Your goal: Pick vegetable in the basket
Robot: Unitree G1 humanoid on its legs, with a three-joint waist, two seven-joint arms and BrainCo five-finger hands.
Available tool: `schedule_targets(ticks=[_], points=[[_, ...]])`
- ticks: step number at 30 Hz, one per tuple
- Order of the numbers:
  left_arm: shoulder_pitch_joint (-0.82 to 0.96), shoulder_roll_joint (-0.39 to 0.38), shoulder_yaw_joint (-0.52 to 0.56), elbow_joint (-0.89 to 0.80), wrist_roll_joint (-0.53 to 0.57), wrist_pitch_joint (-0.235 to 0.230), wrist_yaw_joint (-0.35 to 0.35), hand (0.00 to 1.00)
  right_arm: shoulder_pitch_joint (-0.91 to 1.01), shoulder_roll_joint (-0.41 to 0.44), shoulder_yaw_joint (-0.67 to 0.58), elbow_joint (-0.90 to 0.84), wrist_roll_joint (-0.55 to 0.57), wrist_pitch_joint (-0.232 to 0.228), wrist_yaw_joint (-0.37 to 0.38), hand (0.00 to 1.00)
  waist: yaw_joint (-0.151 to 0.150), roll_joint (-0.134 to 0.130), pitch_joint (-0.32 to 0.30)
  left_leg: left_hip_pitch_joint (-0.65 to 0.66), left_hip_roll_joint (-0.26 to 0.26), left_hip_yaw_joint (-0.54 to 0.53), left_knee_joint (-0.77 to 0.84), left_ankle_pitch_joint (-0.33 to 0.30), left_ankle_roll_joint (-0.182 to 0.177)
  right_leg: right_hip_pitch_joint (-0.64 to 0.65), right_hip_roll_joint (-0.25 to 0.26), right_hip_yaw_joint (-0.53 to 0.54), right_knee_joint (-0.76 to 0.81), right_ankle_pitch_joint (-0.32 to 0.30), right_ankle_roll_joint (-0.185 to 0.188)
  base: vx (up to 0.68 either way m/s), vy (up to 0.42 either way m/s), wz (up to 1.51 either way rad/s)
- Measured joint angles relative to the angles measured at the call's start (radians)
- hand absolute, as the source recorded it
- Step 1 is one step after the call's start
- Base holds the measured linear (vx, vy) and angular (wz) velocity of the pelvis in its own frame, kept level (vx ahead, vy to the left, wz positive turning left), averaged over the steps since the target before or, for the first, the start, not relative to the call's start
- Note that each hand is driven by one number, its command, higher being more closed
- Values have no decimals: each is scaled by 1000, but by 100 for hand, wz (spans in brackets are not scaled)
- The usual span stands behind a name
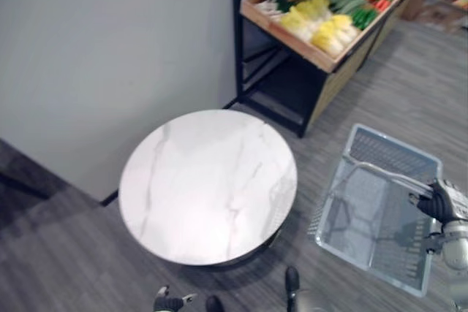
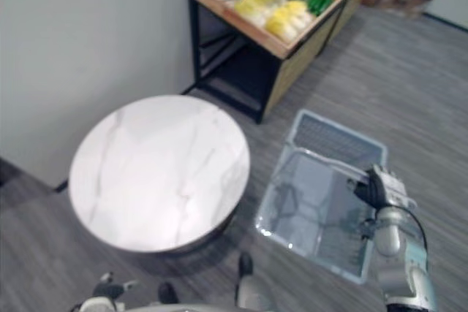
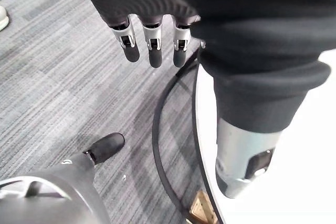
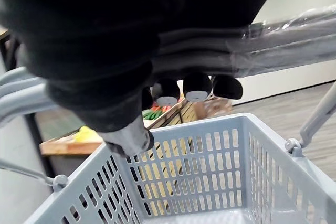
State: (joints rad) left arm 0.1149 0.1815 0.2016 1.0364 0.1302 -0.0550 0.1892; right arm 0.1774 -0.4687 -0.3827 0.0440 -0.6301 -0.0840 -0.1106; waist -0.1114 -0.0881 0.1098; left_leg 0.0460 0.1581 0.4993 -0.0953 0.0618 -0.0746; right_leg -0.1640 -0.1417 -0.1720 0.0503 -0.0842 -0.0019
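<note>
Basket (image 1: 330, 193) hangs empty from right hand (image 1: 439, 202), fingers curled round handle (image 1: 380, 171). Vegetables (image 1: 322, 16) in rows on stand (image 1: 289, 40), well ahead, beyond table (image 1: 208, 184). Left hand (image 3: 154, 51) low by table edge, fingers straight, holding nothing. Free hand, so likely picker, though farther from stand.

A: What sorts lie on the stand (image 1: 292, 38)?
B: Chinese cabbage, by the look of it. The other vegetables (image 1: 322, 20) are too small to tell, just green, red and white patches, and the top edge cuts off the stand's far end.
A: The left hand (image 1: 170, 301)?
B: Cut by the bottom edge in the left eye view.
A: The basket (image 1: 395, 144)?
B: Part of its right side sits behind the right arm, and the right hand (image 1: 439, 202) covers a stretch of the handle (image 1: 380, 171).
</note>
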Motion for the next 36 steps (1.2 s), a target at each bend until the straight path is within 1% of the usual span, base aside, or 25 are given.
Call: schedule_targets(ticks=[1, 2, 3, 4, 5, 6, 7, 8, 9, 10, 12, 14, 18, 20, 21, 22, 23, 24, 26, 27, 28, 29, 33, 35, 36], points=[[2, -5, 12, 0, 3, 0, 2, 0, -5, 0, -4, -2, 0, 4, -12, 100, 7, 10, -1, 2, 20, 19, 4, -5, 2, -12, -2, -19, 44, 9, 0, -31, -8, -87], [6, 5, 40, -1, 4, 1, 2, 0, -12, 9, -8, -3, 0, 7, -26, 100, -2, -19, -7, 10, 20, 48, 41, -30, -12, -21, -22, -51, 137, 74, -20, -32, -16, -119], [10, 18, 52, 1, 5, 7, 2, 0, -21, 19, -10, 2, 1, 10, -45, 100, 8, -49, -28, 11, 20, 101, 117, -81, -17, -10, -26, -35, 115, 150, 16, -26, -25, -109], [11, 17, 54, 2, 5, 10, 2, 0, -25, 19, -10, 3, 1, 10, -50, 100, 9, -42, -26, 7, 32, 112, 124, -85, -12, -5, -16, -25, 95, 171, 15, -51, -57, -115], [17, -8, 65, 5, 8, 11, 2, 0, -39, 20, -14, 2, 2, 10, -58, 100, 16, 2, -33, -1, 83, 153, 129, -91, -11, 6, 16, 13, 39, 210, 1, -56, -80, -72], [9, -15, 69, 6, 10, 8, 2, 0, -43, 19, -22, 4, 3, 10, -59, 100, 7, 10, -31, 3, 96, 173, 138, -89, -14, -21, -3, 1, 169, 113, -31, -54, -77, -71], [8, -13, 66, 6, 10, 8, 2, 0, -43, 20, -24, 6, 2, 11, -60, 100, 6, 19, -29, 6, 98, 180, 140, -87, -18, -24, -21, -1, 218, 85, -10, -4, -88, -48], [8, -9, 58, 11, 10, 11, 1, 0, -39, 20, -27, 17, 1, 11, -59, 100, 4, 12, -36, 8, 100, 194, 152, -83, -24, -20, -50, 22, 245, 51, 40, -5, -154, -35], [8, -8, 49, 11, 10, 11, 1, 0, -35, 21, -32, 31, 0, 11, -59, 100, 4, 0, -44, -4, 101, 199, 163, -77, -34, -16, -48, 51, 218, 23, 99, -12, -202, -28], [4, -7, 44, 11, 10, 11, 1, 0, -36, 21, -37, 39, 0, 13, -59, 100, 4, -5, -48, -10, 103, 200, 169, -72, -41, -10, -45, 51, 191, 10, 120, -23, -251, -31], [-5, -59, 32, 19, 10, 11, -1, 0, -26, 25, -52, 70, 0, 28, -58, 100, 10, 55, -39, -29, 147, 206, 164, -38, -53, -3, 17, 42, 117, 29, 113, -42, -197, -25], [4, -81, 32, 24, 10, 11, -1, 0, -10, 40, -52, 93, 0, 39, -54, 100, 9, 72, -37, -20, 168, 207, 162, -10, -47, 1, 42, 48, 120, 29, 101, -41, -131, -16], [18, -83, 32, 20, 9, 11, 1, 0, 37, 78, -54, 93, 1, 50, -54, 100, 7, 85, -27, 7, 206, 199, 196, 31, -20, 16, 78, 60, 126, -3, 63, -60, -176, -22], [12, -85, 31, 18, 9, 10, 1, 0, 48, 92, -63, 93, 1, 50, -55, 100, 5, 75, -1, 3, 209, 124, 256, 33, -14, 46, 71, 64, 125, -5, 60, -43, -38, -6], [13, -85, 34, 15, 6, 7, 1, 0, 54, 94, -65, 93, 1, 52, -56, 100, 6, 72, 3, -17, 194, 15, 291, -1, -10, 53, 65, 77, 123, -4, 60, -42, -19, -17], [13, -87, 36, 14, 1, 4, 2, 0, 52, 92, -65, 93, 1, 53, -57, 100, 14, 71, 4, -37, 136, -144, 308, -67, -36, 52, 57, 102, 123, 0, 60, -24, 66, -56], [24, -97, 38, 1, -3, -1, 2, 0, 45, 91, -66, 96, 1, 53, -60, 100, 36, 80, 9, -31, 51, -286, 302, -122, -58, 44, 55, 137, 118, 12, 65, 6, 117, -74], [41, -107, 37, -15, -6, -3, 2, 0, 40, 94, -66, 96, 2, 53, -60, 100, 38, 98, 16, -9, 12, -315, 277, -167, -41, 46, 64, 154, 105, 26, 73, 19, 182, -61], [47, -121, 34, -17, -8, -8, 1, 0, 39, 92, -66, 98, 3, 51, -59, 100, 41, 117, 26, 8, 6, -321, 250, -220, -52, 37, 74, 171, 103, 38, 92, -12, 188, -38], [48, -127, 32, -17, -8, -8, -1, 0, 35, 92, -66, 103, 2, 51, -59, 100, 51, 120, 30, 7, -8, -319, 250, -259, -48, 27, 67, 191, 97, 51, 108, -31, 190, -43], [48, -125, 32, -21, -8, -9, -3, 0, 40, 93, -66, 106, 2, 51, -58, 100, 58, 119, 31, 4, -20, -320, 253, -271, -44, 28, 62, 206, 89, 64, 110, -33, 239, -40], [48, -121, 31, -22, -8, -9, -6, 0, 44, 93, -66, 113, 2, 51, -57, 100, 60, 117, 30, -2, -43, -317, 257, -286, -34, 31, 42, 224, 71, 83, 130, -18, 246, -21], [47, -105, 28, -23, -7, -10, -14, 0, 44, 100, -74, 112, 1, 46, -57, 100, 40, 105, 31, -27, -101, -293, 256, -277, 4, 11, -7, 264, 13, 131, 149, 50, 198, -16], [37, -75, 28, -23, -6, -10, -16, 0, 39, 123, -74, 112, 0, 43, -55, 100, 36, 91, 35, -43, -103, -289, 263, -276, 5, -19, -2, 273, 21, 141, 142, 56, 94, -31], [36, -48, 30, -30, -3, -10, -17, 0, 38, 143, -68, 114, 0, 40, -54, 100, 35, 75, 42, -44, -97, -278, 274, -277, 7, -42, 9, 273, 50, 145, 138, 26, 18, -49]])
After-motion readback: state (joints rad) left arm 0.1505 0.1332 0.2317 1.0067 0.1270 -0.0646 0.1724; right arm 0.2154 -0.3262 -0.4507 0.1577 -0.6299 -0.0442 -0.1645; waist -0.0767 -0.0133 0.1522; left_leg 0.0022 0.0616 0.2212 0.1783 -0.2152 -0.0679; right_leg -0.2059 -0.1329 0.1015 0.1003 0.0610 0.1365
